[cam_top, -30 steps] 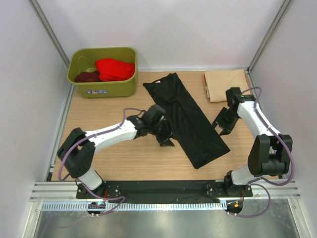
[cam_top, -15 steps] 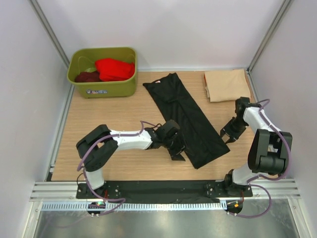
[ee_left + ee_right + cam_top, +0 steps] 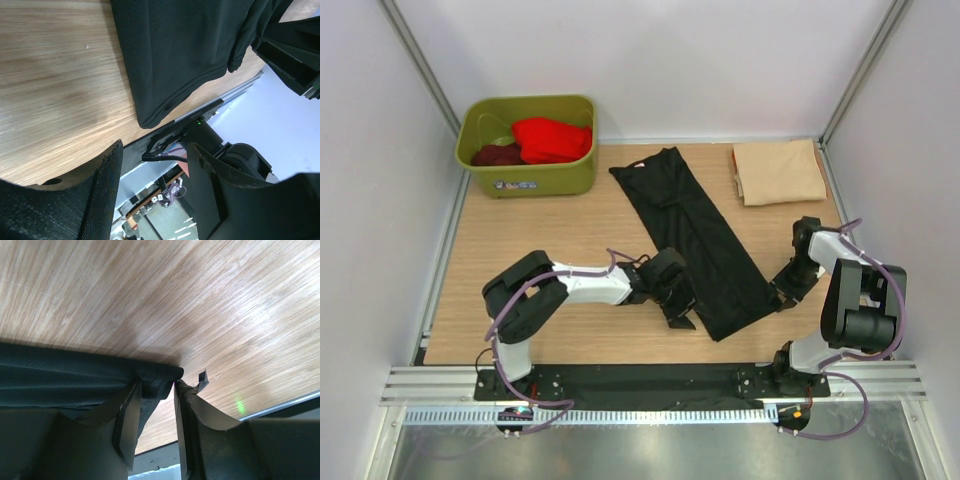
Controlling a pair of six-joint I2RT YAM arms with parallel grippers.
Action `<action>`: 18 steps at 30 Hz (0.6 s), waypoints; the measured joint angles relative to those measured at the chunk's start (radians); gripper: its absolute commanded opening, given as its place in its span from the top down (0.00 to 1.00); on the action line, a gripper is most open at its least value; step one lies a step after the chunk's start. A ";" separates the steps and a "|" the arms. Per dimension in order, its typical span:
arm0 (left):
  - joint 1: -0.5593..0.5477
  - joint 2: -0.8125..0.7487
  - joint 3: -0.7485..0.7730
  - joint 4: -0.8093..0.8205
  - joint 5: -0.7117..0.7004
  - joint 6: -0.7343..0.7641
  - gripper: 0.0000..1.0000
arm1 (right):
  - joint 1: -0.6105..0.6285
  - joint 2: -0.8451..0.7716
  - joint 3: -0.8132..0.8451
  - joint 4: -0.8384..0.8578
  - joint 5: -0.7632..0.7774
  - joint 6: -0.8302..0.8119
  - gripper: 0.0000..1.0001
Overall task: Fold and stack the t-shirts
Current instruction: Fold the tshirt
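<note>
black shirt (image 3: 705, 235): folded into a long strip, flat on table (image 3: 550, 240), laid diagonally from far centre toward near right; near end just short of the front edge.
right gripper (image 3: 782, 296): low at the strip's near right corner; in wrist view, fingers (image 3: 127, 415) drawn narrow, doubled black hem between them at table level, not yet pinched.
left gripper (image 3: 678, 312): low at the strip's near left edge, just beside the cloth; fingers (image 3: 107, 195) half open, nothing between; near corner of the strip lying ahead, untouched.
beige shirt (image 3: 778, 172): folded to a neat rectangle, far right corner of table, well apart from the black strip.
red shirt (image 3: 552, 138): bunched, in tub (image 3: 530, 182), centre to right.
maroon shirt (image 3: 496, 155): bunched, same tub, left of red, touching it.
tub: upright, far left corner of table.
</note>
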 measured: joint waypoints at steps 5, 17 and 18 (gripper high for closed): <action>-0.014 0.014 0.000 0.002 0.000 -0.005 0.45 | 0.000 -0.011 -0.002 0.001 0.006 0.000 0.57; -0.037 0.048 0.002 0.003 -0.029 -0.027 0.48 | 0.000 -0.077 0.002 -0.004 0.066 0.005 0.56; -0.038 0.053 0.005 0.003 -0.031 -0.029 0.48 | 0.000 -0.080 0.002 -0.005 0.071 0.005 0.56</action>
